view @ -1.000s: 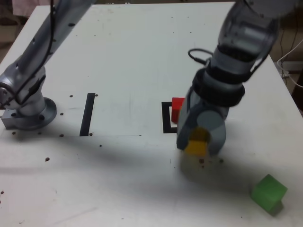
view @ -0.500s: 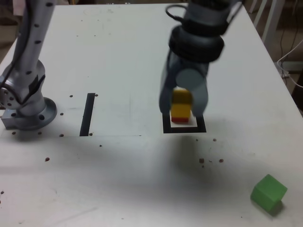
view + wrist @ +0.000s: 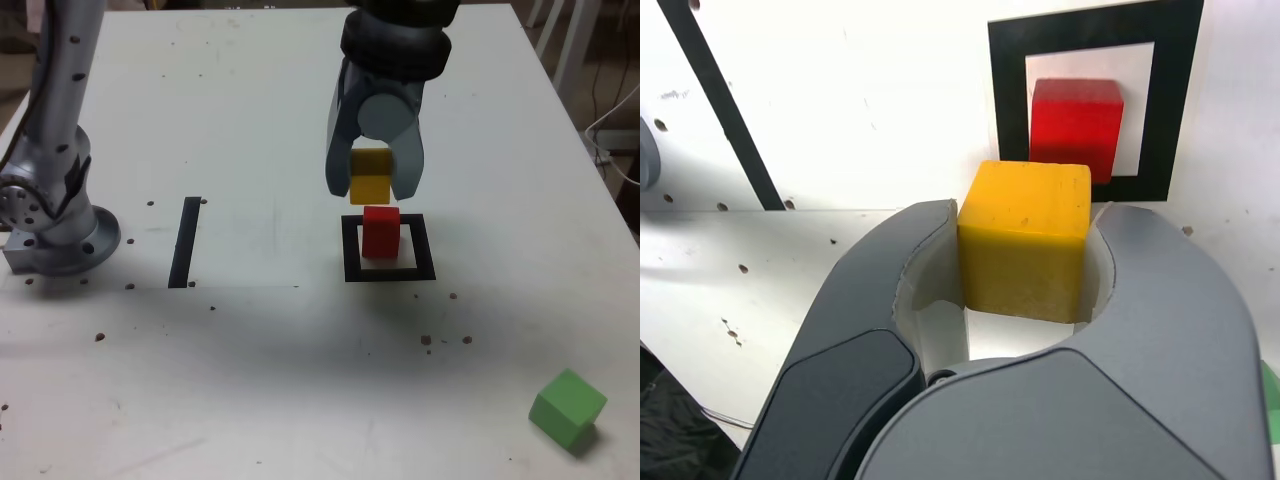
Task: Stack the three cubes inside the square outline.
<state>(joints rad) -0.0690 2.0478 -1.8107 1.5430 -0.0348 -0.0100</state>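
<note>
Black tape strip (image 3: 185, 241) well aside.

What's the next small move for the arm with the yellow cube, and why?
Probably a short move to centre over the red cube, then lower. The fingers are shut on the yellow cube, which hangs above the red one and, in the exterior view, looks slightly to its left. The red cube already sits inside the square outline; the green cube waits on the table.
</note>
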